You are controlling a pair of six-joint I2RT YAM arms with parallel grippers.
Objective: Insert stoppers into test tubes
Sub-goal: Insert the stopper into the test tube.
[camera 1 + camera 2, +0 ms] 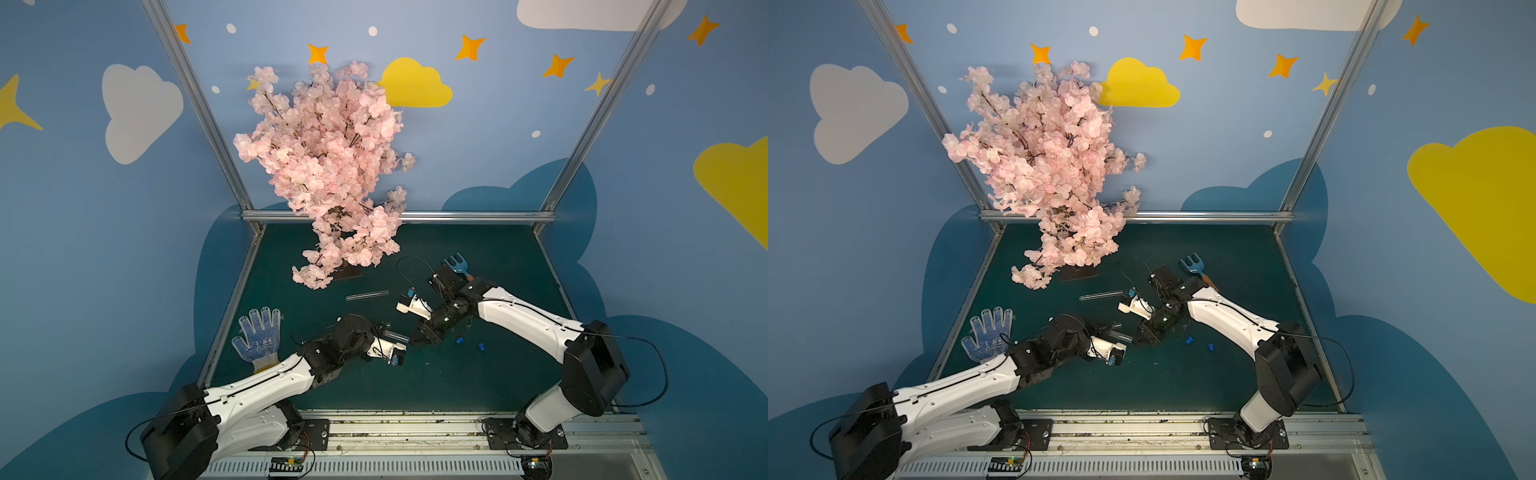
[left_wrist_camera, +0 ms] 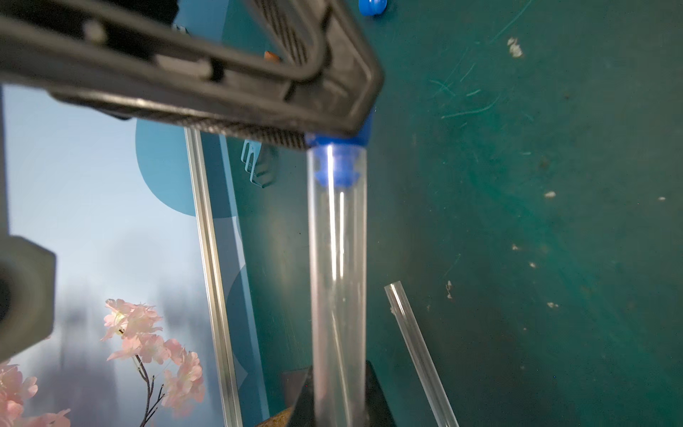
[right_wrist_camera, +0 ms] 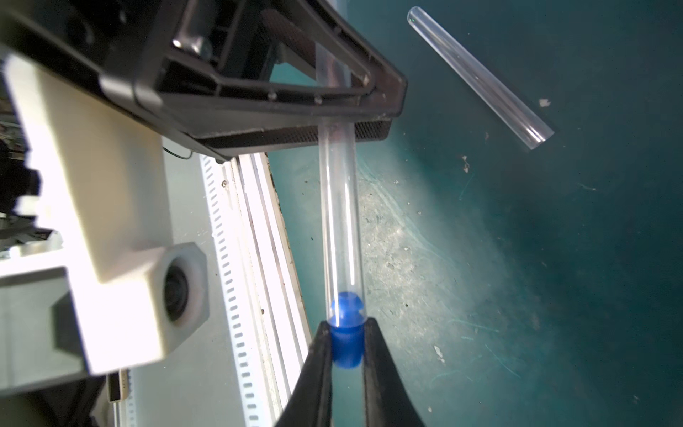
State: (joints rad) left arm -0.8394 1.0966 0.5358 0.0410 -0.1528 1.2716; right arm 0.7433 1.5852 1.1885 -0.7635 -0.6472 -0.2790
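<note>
**Blue stopper seated in the mouth of a held tube**

The held tube [image 2: 338, 258] is a slim, clear cylinder with glints running along its length. A bright-blue stopper [image 2: 338, 164] sits in its open mouth, the narrow plug inside the glass and the wider head outside. The left pincer [image 2: 340, 405] is clenched on the tube's other end. The right pincer [image 3: 346, 327] is clenched on the stopper's head, one finger on either side of it. Tube and stopper share one line: the long axis runs from pincer to pincer, mouth toward the right arm, over the middle of the desk [image 1: 478, 395].

A second tube [image 2: 417, 351] lies on the desk just beside the held one. A third tube [image 1: 368, 295] lies farther back, near the base of a pink blossom tree [image 1: 328, 166] that overhangs the desk's rear. A loose stopper [image 1: 460, 340] and another loose stopper [image 1: 482, 346] lie near the right pincer, on its right. A dotted glove [image 1: 257, 336] lies beside the left arm. A blue garden fork [image 1: 455, 264] lies behind the right wrist, partly hidden by it.
</note>
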